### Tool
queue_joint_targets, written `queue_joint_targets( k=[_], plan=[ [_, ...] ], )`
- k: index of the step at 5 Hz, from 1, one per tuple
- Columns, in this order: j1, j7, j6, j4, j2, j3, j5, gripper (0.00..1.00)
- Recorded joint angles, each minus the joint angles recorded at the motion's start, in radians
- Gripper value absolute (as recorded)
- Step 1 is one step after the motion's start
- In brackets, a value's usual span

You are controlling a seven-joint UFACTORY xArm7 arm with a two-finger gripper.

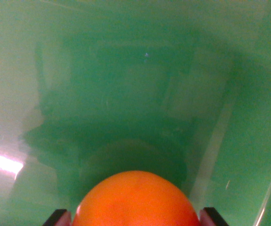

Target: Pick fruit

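an orange fruit (pixel 136 200) sits at the wrist view's bottom centre, clamped between the gripper (pixel 136 217) fingertips (pixel 60 217) on either side, above a glossy green surface (pixel 140 75) showing only shadow and glare.

No readable text, labels, brand marks, numbers or signs appear anywhere in the wrist view.
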Motion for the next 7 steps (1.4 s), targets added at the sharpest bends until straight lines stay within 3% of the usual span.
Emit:
queue_joint_targets(
  k=[7],
  plan=[
    [0.0008,-0.007,0.038,0.024,-0.015,0.002,0.0031,1.00]
  ],
)
